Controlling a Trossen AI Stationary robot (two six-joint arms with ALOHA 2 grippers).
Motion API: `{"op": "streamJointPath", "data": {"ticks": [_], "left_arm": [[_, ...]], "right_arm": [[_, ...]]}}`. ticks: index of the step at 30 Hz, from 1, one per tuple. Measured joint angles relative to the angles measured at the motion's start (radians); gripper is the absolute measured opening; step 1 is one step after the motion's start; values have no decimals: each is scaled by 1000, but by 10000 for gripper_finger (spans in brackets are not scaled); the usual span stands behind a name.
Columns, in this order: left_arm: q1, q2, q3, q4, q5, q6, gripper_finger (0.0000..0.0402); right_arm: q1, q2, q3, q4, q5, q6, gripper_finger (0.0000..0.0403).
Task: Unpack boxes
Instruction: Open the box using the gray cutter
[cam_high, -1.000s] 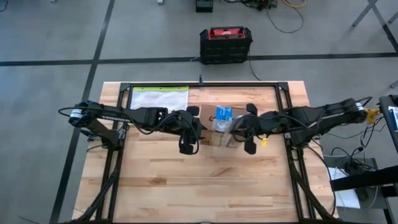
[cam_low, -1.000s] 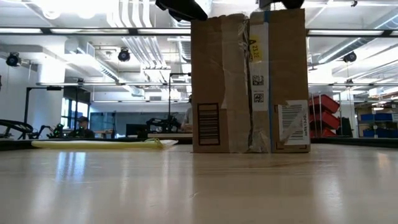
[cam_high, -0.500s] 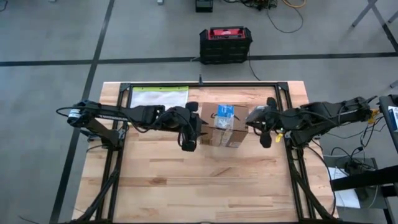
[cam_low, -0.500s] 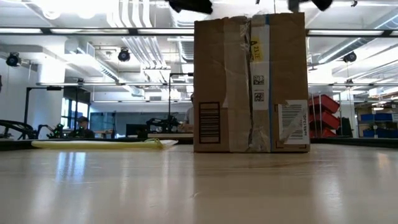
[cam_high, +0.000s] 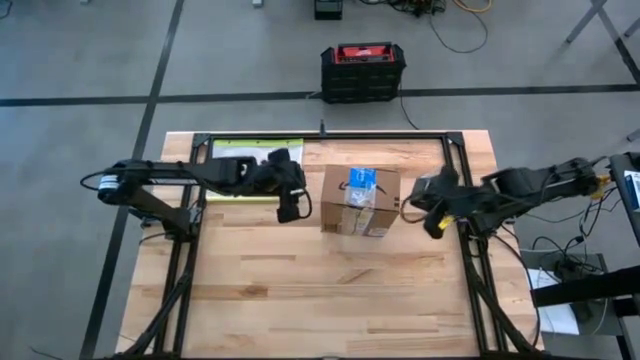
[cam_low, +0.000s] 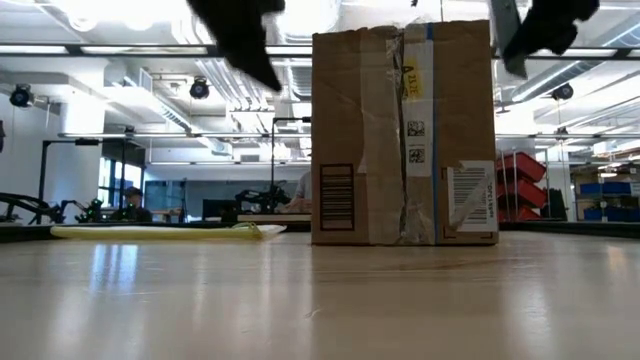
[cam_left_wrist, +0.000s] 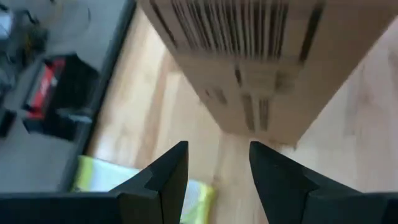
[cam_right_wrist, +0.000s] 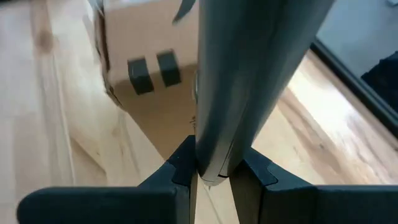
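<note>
Arms either side of upright box, apart.

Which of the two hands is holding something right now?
The right hand, off the cardboard box's right side, is shut on a grey tool. The left hand, on the box's other side, is open and empty.

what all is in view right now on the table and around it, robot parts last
cardboard box: one, brown with white labels and clear tape, upright at table centre
plastic pouch: one, clear with yellow edge, flat at the table's far left
case: one, black and red, on the floor beyond the table
table: one, light wood
left gripper: one, dark, open, left of the box, clear of it
right gripper: one, dark, shut on a grey tool, right of the box
</note>
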Motion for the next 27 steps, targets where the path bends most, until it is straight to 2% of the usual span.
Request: {"op": "streamJointPath", "data": {"ticks": [7, 17, 20, 27], "left_arm": [[-47, 7, -265, 435, 58, -77, 156], [-108, 138, -436, 905, 59, -186, 156], [-114, 182, -450, 972, 61, -196, 156], [-133, 248, -457, 998, 107, -212, 155]], "right_arm": [[-3, 52, 19, 69, 1, -75, 46], [-54, 192, 147, 68, -25, -201, 46], [-65, 236, 196, 104, -25, -253, 46], [-94, 314, 327, 113, -50, -357, 46]]}}
